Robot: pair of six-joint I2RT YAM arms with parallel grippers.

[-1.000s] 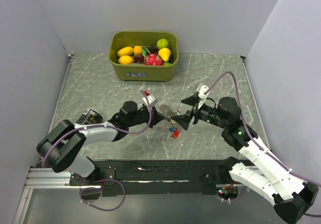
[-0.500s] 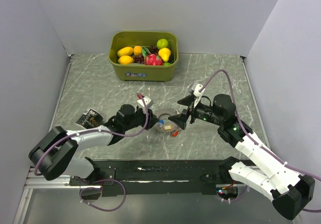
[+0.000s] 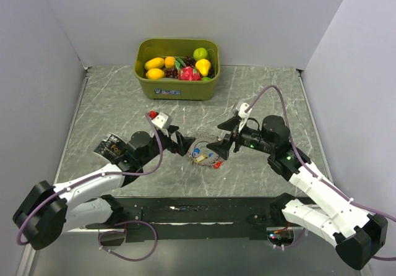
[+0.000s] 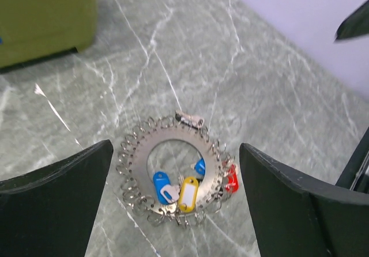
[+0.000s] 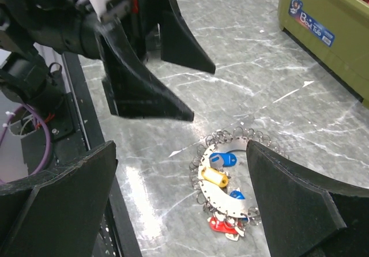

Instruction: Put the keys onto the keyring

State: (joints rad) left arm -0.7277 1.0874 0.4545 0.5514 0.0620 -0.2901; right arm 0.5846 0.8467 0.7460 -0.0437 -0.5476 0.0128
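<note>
The keyring (image 3: pixel 209 143) is a flat silvery disc edged with small wire loops, lying flat on the marble table between both grippers. On it and inside its hole lie the keys: a blue tag (image 4: pixel 160 185), a yellow tag (image 4: pixel 187 193), a small blue one (image 4: pixel 200 166) and a red one (image 4: pixel 231 179) at its rim. My left gripper (image 3: pixel 177 142) stands open just left of the ring, and the left wrist view frames the keyring (image 4: pixel 138 153) between its jaws. My right gripper (image 3: pixel 219 138) hangs open over the ring's right side, holding nothing; below it are the keyring (image 5: pixel 219 200) and the red key (image 5: pixel 222 225).
A green bin (image 3: pixel 177 90) of toy fruit stands at the back centre. A dark packet (image 3: pixel 111 145) lies beside the left arm. Grey walls close in the left, right and far sides, and a black rail (image 3: pixel 198 211) runs along the near edge.
My left gripper has opened and drawn back to the left. The keyring with its keys, which hung between the grippers, now lies flat on the table. My right gripper stayed open.
</note>
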